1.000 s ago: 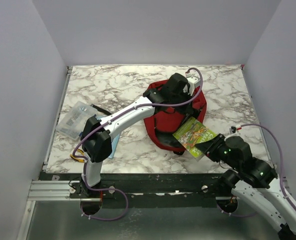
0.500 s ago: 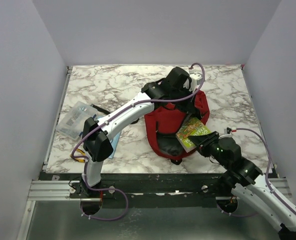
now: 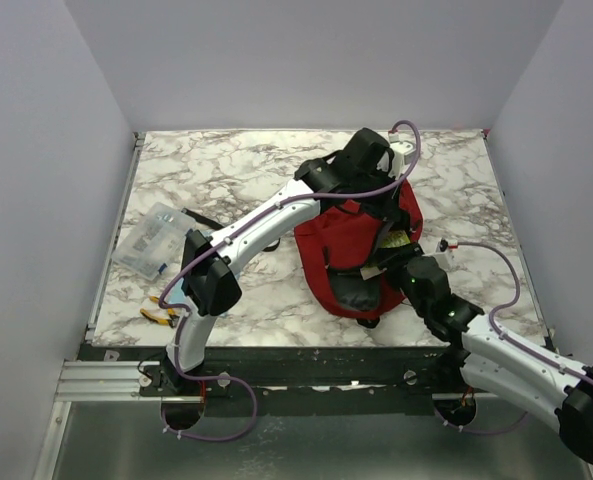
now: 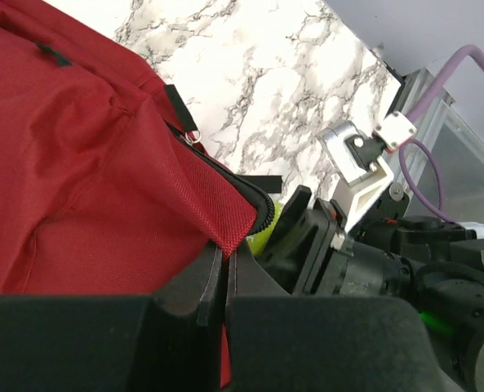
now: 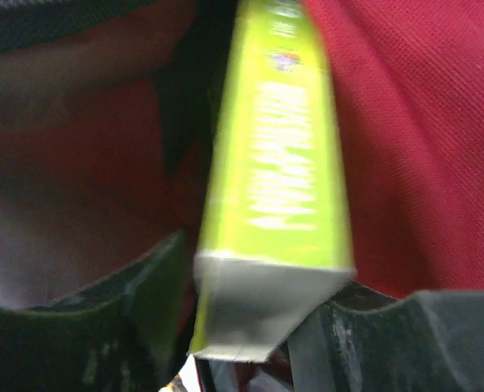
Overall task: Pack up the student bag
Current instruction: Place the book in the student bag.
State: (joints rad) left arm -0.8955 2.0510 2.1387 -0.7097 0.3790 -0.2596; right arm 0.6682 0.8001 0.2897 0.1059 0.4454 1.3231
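Note:
The dark-red student bag [image 3: 348,245] lies right of the table's middle, its opening facing right. My left gripper [image 3: 379,200] is shut on the red fabric edge [image 4: 240,227] of the opening by the zipper and holds it up. My right gripper [image 3: 398,265] is letting go of a lime-green book [image 5: 274,163], spine-up inside the opening, with red fabric [image 5: 413,139] on both sides. Only a sliver of the book [image 3: 395,240] shows from above. In the left wrist view the right gripper's body [image 4: 339,253] sits just under the lifted edge.
A clear plastic pouch [image 3: 153,238] lies at the table's left, with a black pen [image 3: 202,218] beside it. Yellow-handled pliers [image 3: 158,316] lie near the front left edge. Grey walls enclose the table on three sides.
My right gripper has carried the book leftwards from beside the bag into its opening, so most of the cover is now hidden. My left gripper shifted slightly right, lifting the bag's edge.

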